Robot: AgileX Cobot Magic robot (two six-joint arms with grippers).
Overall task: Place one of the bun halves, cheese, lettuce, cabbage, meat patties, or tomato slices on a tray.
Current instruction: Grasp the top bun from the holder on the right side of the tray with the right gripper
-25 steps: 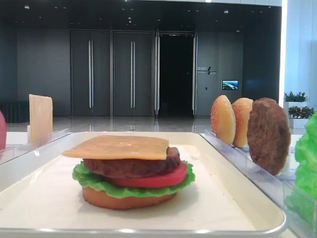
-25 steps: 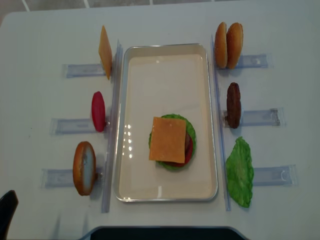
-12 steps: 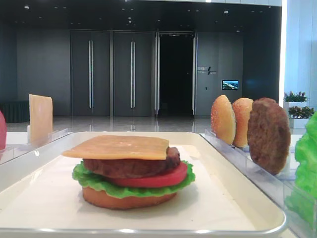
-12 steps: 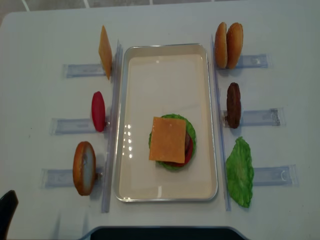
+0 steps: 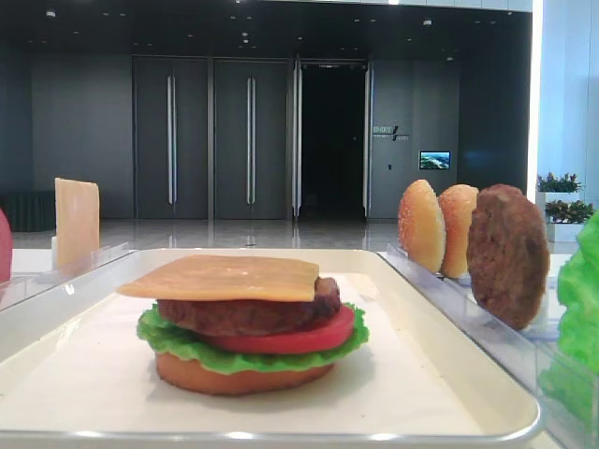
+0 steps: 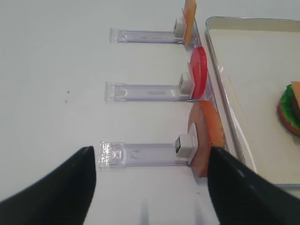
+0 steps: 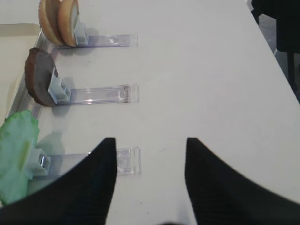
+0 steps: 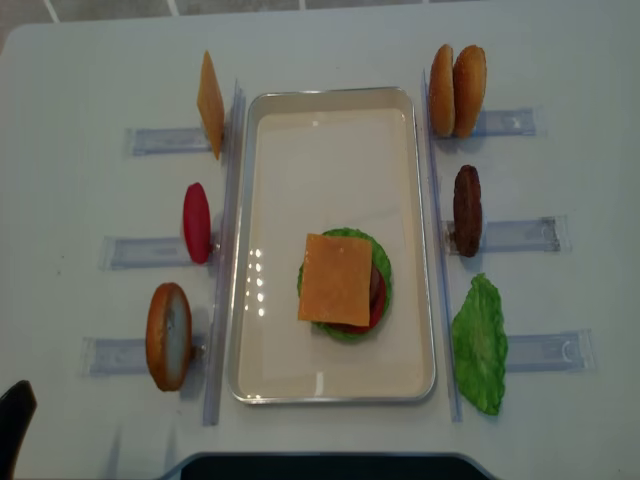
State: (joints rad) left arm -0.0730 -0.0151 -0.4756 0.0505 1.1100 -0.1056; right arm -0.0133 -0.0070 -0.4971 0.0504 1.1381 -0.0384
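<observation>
The white tray holds a stack topped by a cheese slice, over patty, tomato, lettuce and a flat bun. Two seeded bun halves, a meat patty and a lettuce leaf stand to the right of the tray. To its left stand cheese, a tomato slice and an orange-brown bun. No cabbage is in view. My left gripper is open and empty, hovering left of that bun. My right gripper is open and empty, to the right of the lettuce.
Clear plastic racks lie flat on the white table on both sides of the tray, with long clear strips along its edges. A dark base sits at the table's near edge.
</observation>
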